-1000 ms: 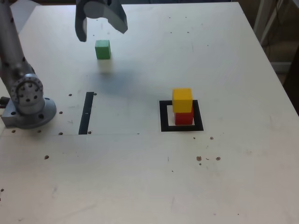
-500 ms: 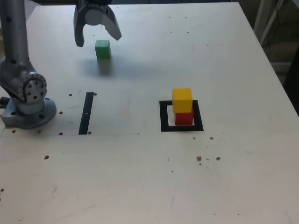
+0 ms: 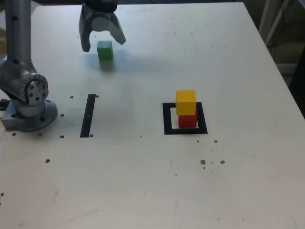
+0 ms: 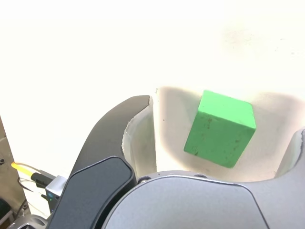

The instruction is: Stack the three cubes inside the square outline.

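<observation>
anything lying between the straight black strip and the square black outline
Only bare pale tabletop with tiny specks shows between the straight black strip and the square black outline, seen in the exterior view.

The exterior view looks down at a slant from above and outside the counter (image 3: 143, 181), far enough back to take in most of it, its far edge at twelve o'clock and the arm's base (image 3: 30, 107) at nine. The wrist view looks down from close behind the end effector (image 4: 205, 143), whose fingers frame the near foreground. Both share the green cube (image 3: 105, 50), toward eleven o'clock in the exterior view, and the counter around it.
</observation>
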Tool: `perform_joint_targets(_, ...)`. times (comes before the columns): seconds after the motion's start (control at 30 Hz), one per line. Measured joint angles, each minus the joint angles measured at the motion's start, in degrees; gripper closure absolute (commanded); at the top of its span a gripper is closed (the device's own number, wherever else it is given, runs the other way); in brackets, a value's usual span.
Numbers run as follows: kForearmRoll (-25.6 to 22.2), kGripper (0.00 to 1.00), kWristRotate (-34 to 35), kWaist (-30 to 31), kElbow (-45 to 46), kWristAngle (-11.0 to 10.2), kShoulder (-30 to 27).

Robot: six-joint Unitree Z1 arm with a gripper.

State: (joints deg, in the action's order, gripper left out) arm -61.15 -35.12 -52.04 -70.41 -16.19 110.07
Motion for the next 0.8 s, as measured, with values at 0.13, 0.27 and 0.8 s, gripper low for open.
perform_joint_targets(0.13,1.3,0.13,-0.3,0.0,0.5,0.3,1.2)
perform_joint_targets(0.27,2.8,0.16,-0.6,0.0,1.2,0.8,2.0)
perform_joint_targets(0.8,5.2,0.66,-0.7,0.0,1.5,1.1,3.2)
